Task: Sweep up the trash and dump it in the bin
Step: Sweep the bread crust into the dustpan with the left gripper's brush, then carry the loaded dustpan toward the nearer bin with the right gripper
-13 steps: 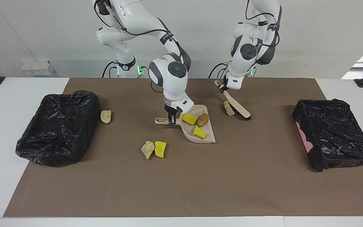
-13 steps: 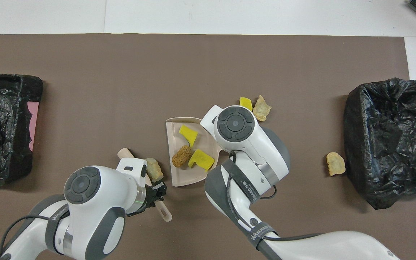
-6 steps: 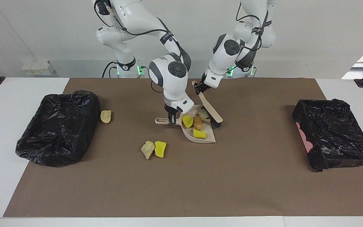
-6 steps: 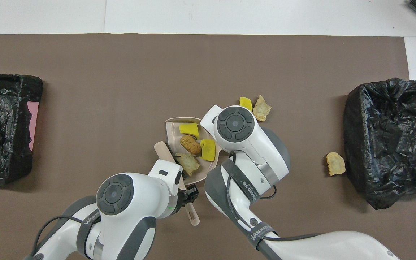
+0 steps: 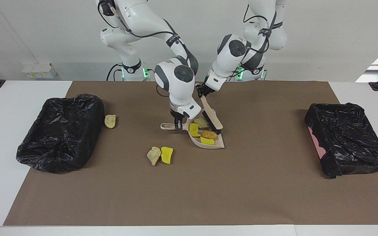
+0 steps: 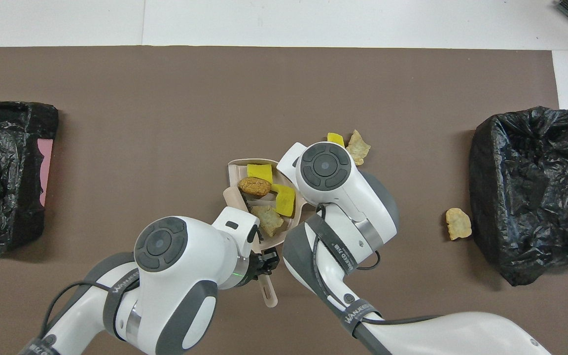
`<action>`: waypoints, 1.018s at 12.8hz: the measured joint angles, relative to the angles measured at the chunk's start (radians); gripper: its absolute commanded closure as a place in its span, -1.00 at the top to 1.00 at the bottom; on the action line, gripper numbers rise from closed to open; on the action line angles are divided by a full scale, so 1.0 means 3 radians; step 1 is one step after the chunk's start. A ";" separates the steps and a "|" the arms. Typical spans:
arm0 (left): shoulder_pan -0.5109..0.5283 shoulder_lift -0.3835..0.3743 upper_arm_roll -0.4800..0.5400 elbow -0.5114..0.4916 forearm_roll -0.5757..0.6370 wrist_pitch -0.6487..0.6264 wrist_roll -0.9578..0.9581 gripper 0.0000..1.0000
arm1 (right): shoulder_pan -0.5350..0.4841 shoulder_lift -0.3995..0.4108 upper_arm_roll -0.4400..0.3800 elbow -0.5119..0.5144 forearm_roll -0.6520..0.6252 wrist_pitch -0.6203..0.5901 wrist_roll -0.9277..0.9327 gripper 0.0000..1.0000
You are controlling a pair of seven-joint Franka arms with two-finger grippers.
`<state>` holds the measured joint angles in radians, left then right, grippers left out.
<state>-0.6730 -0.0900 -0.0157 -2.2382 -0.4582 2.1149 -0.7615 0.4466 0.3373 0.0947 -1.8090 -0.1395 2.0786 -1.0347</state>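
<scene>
Right gripper [image 5: 177,126] clamped on the dustpan's handle, pan held flat on the brown mat [image 5: 189,183] at mid-table. Left gripper [image 5: 201,92] grasps the brush [image 5: 211,115] by its handle end; brush slants down with its dark bristles inside the dustpan [image 5: 220,141], at the edge toward the left arm's end. Four bits of trash sit in the pan: a yellow sponge piece [image 5: 194,129] close to the handle, a pale lump [image 5: 203,122] on the side nearest the robots and touching the bristles, a brown potato-like lump [image 5: 209,134] just beside the bristles, and a second yellow sponge piece [image 5: 207,141] at the pan's edge farthest from the robots. Outside the pan: a beige lump [image 5: 154,155] and a yellow sponge bit [image 5: 167,154], touching each other, lie on the mat farther from the robots than the dustpan and toward the right arm's end (partly hidden under the right arm from overhead). A lone beige lump [image 5: 110,121] lies well apart from the dustpan, just beside the black-bagged bin [image 5: 61,131] at the right arm's end. Second black-bagged bin [image 5: 348,137] at the left arm's end, pink showing at its side.
</scene>
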 measured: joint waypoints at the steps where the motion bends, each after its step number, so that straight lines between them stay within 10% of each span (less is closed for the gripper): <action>1: 0.0064 -0.0050 0.0011 0.0063 0.0000 -0.0155 0.0028 -1.00 | -0.0041 -0.0002 0.0000 0.0004 0.0000 0.0000 -0.0014 -1.00; 8: 0.0065 -0.0308 -0.0131 -0.0010 0.0192 -0.0529 0.0024 -1.00 | -0.0475 -0.0112 -0.0007 0.0215 0.0000 -0.0181 -0.0267 -1.00; 13: -0.0537 -0.0303 -0.0372 -0.0477 0.0438 -0.0158 -0.0420 -1.00 | -0.0956 -0.0130 -0.0012 0.0582 0.0084 -0.0486 -0.0361 -1.00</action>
<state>-0.8341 -0.1808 -0.1272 -2.3813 -0.3269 2.0675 -0.8874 0.1597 0.2984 0.0912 -1.6345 -0.1144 1.9328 -1.1431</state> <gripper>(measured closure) 0.740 0.692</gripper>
